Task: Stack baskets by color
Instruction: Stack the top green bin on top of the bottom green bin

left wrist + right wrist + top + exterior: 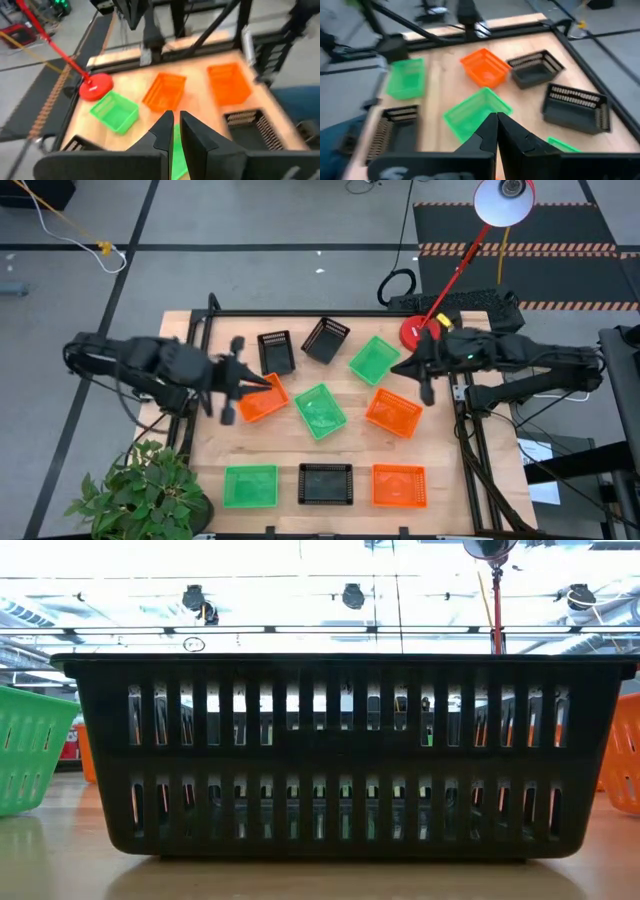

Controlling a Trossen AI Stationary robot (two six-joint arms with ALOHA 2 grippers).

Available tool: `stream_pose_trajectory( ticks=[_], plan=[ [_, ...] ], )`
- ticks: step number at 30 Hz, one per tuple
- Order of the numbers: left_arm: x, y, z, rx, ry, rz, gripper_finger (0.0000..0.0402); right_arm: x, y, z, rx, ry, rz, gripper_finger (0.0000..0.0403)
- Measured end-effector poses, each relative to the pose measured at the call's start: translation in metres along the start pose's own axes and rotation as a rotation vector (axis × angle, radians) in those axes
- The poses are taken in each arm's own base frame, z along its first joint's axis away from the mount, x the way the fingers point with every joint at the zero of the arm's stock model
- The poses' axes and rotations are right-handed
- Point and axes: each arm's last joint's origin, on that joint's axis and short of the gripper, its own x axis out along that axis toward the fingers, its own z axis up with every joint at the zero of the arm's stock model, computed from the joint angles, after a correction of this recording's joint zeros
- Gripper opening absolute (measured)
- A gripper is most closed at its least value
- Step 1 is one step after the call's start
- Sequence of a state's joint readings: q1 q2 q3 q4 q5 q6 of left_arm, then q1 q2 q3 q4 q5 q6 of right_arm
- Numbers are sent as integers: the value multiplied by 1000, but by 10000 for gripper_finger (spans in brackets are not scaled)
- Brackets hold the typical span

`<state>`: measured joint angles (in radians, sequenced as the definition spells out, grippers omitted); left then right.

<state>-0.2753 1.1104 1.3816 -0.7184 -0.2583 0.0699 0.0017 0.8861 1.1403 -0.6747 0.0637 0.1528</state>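
Nine baskets sit on the wooden table. In the near row stand a green basket (250,485), a black one (326,483) and an orange one (399,485). Scattered behind them are two black baskets (276,352) (325,338), two green (374,360) (320,410) and two orange (262,400) (393,413). My left gripper (235,385) (176,125) hovers above the left orange basket's left edge, its fingers nearly together with nothing between them. My right gripper (425,380) (496,122) hangs shut and empty over the table's right side, near the far green basket.
A red lamp base (415,332) stands at the far right corner, its arm reaching up to a white lamp head (503,200). A potted plant (140,490) sits off the near left corner. Black frame rails (465,440) run along the table's sides.
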Motion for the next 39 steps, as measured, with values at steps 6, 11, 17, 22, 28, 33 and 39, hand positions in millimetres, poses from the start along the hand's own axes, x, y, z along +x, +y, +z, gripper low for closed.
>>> stream_pose_trajectory(
  ticks=[6,11,17,22,28,33,39],
  plan=[
    [28,-12,-15,46,38,48,35,42,-6,-32,-79,62,-110,4],
    [40,-15,-28,82,50,62,35,67,-14,-41,-135,177,-170,4],
    [40,-11,-28,80,49,75,35,84,-32,-37,-296,369,-206,7],
    [40,-11,-28,80,49,76,35,91,-52,-26,-351,520,-161,26],
    [40,-11,-28,81,50,75,35,100,-77,-25,-404,596,-148,46],
    [40,-11,-28,81,51,75,35,106,-92,-33,-412,678,-94,55],
    [40,-11,-28,80,51,75,35,119,-105,-47,-402,800,-39,69]
  ],
)
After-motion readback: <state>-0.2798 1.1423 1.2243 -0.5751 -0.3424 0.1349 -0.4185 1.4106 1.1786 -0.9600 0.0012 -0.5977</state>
